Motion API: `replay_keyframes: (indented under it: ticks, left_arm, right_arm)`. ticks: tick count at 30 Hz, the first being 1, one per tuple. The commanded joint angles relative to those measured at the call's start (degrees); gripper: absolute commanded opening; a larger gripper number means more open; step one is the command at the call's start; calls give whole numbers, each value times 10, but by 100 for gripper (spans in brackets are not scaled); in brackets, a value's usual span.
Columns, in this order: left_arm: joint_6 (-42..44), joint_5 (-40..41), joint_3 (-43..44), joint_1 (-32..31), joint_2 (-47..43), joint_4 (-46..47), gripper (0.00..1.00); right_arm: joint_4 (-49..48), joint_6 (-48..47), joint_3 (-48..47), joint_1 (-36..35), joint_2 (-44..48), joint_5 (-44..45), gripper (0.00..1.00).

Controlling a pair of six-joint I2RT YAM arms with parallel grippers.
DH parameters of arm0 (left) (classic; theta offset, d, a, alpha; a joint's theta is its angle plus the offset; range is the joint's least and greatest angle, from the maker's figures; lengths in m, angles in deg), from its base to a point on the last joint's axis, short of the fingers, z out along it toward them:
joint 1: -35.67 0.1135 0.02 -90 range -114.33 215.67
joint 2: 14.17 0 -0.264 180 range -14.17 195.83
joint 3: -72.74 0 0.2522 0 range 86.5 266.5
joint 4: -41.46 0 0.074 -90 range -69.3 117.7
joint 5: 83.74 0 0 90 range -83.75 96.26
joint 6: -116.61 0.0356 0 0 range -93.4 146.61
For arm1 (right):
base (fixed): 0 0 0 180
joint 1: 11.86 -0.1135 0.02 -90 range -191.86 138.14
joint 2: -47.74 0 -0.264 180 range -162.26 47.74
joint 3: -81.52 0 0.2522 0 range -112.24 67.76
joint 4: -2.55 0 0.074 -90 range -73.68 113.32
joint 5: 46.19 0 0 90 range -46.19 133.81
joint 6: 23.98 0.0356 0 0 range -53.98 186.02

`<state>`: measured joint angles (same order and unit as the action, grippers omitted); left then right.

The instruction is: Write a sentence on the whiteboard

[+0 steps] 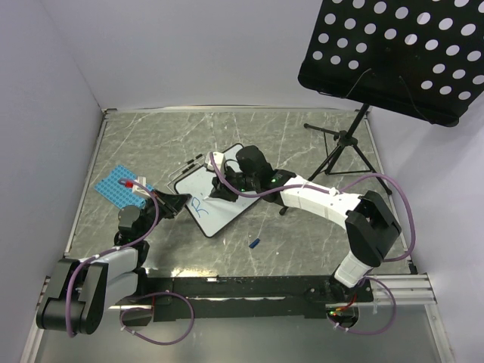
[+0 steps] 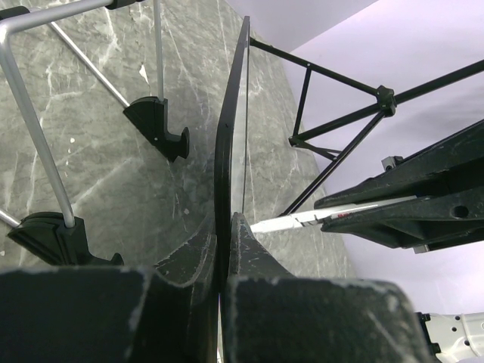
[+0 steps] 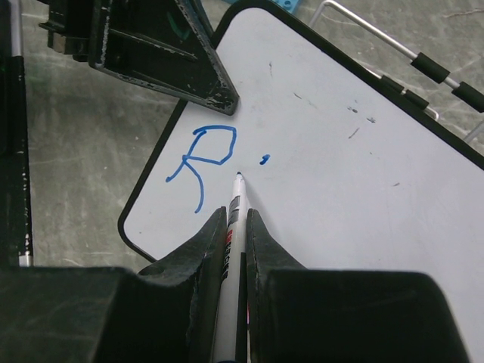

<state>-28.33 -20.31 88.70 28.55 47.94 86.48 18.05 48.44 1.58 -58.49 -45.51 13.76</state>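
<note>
Whiteboard (image 3: 355,197): left gripper (image 2: 224,257) clamped shut on its frame edge. Right gripper (image 3: 229,234) pinches marker (image 3: 235,200), tip on board; sentence (image 3: 204,155) reads 1 blue "R" plus 1 dot (image 3: 264,159).

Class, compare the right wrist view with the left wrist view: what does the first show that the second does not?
Only the right wrist view: the whiteboard's white face, with a blue R and a blue dot by the marker tip. Only the left wrist view: the black tripod, and the board edge-on, its frame between the left gripper's fingers. Both: the board, the marker in the right gripper, the wire legs, the marble table.
</note>
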Motion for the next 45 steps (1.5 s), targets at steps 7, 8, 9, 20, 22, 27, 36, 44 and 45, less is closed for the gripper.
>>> replay_keyframes:
  ticks: [7, 8, 9, 20, 22, 27, 36, 44, 45]
  left_arm:
    - [9, -11, -27, -4, -1, 39, 1]
    - [10, -11, -27, -4, -1, 39, 1]
    - [10, -12, -28, -4, 0, 40, 1]
    - [9, -12, -28, -4, -1, 40, 1]
    - [10, -12, -29, -4, -1, 40, 1]
    - [11, -10, -29, -3, -5, 36, 1]
    - [9, -12, -29, -4, 2, 43, 1]
    - [10, -9, -28, -4, 1, 41, 1]
    - [10, -9, -28, -4, 1, 41, 1]
  right_arm:
    - [-9, 3, -5, 0, -14, 20, 0]
    - [-7, 2, -6, 0, -15, 17, 0]
    - [-9, 2, -6, 0, -15, 17, 0]
    - [-1, 1, -5, 0, -17, -9, 0]
    - [-8, 9, -5, 1, -18, 9, 0]
    - [-15, 24, -3, 9, -14, 53, 0]
    - [2, 3, 3, 18, -11, 31, 0]
    - [52, -44, 14, 10, -8, -38, 0]
    - [56, -46, 15, 9, -7, -41, 0]
